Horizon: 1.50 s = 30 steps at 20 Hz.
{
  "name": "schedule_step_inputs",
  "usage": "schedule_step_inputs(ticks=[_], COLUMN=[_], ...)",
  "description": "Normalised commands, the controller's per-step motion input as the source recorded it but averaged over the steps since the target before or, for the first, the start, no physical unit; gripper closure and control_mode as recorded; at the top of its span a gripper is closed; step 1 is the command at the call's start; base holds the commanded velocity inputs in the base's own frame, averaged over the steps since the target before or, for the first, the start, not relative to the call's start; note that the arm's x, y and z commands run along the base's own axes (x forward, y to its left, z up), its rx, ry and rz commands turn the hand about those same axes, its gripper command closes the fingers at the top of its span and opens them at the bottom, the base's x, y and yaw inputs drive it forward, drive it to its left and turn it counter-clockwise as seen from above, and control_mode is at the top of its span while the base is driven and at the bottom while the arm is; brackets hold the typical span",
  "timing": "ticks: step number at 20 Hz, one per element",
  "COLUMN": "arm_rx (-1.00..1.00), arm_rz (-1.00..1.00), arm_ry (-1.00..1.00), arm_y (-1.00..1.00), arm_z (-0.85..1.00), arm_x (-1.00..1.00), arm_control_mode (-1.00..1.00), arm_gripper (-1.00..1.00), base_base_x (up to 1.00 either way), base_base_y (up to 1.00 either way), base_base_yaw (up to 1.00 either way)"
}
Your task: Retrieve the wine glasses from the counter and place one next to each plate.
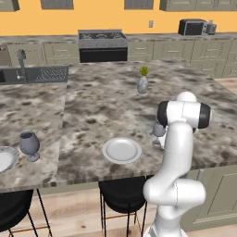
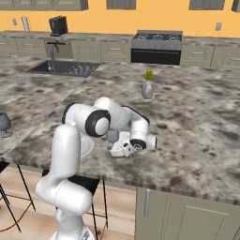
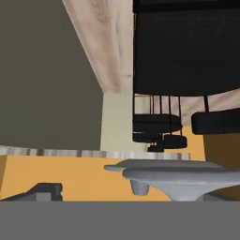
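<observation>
Gripper (image 2: 112, 149) sitting wide open, holding nothing, glass (image 1: 159, 129) standing upright between jaws just right of plate (image 1: 121, 150); retreat goes upward.

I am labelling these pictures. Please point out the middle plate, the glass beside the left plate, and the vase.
Middle plate (image 1: 121, 150), left base view: its flat centre.
Glass (image 1: 28, 143), left base view: its bowl.
Vase (image 2: 147, 90), right base view: its grey body, below the sprig.
</observation>
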Motion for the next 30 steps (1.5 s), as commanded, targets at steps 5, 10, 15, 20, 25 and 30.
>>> schedule_step_inputs(ticks=[5,10,15,20,25,30], arm_rx=[0.0,0.0,0.0,0.0,-0.04,-0.03], arm_rz=[-0.05,0.0,-0.02,-0.01,0.0,0.0], arm_ry=[0.0,0.0,-0.02,-0.05,-0.02,0.05], arm_y=[0.0,0.83,0.83,0.0,0.06,-0.29], arm_z=[0.03,-0.05,-0.13,-0.03,0.01,-0.08], arm_x=[-0.1,-0.17,0.01,-0.12,-0.14,0.04], arm_control_mode=[-1.0,-1.0,-1.0,-1.0,-1.0,-1.0], arm_gripper=[-1.0,-1.0,-1.0,-1.0,-1.0,-1.0], base_base_x=[0.0,0.0,0.0,0.0,0.0,0.0], base_base_y=[0.0,0.0,0.0,0.0,0.0,0.0], base_base_yaw=[0.0,0.0,0.0,0.0,0.0,0.0])
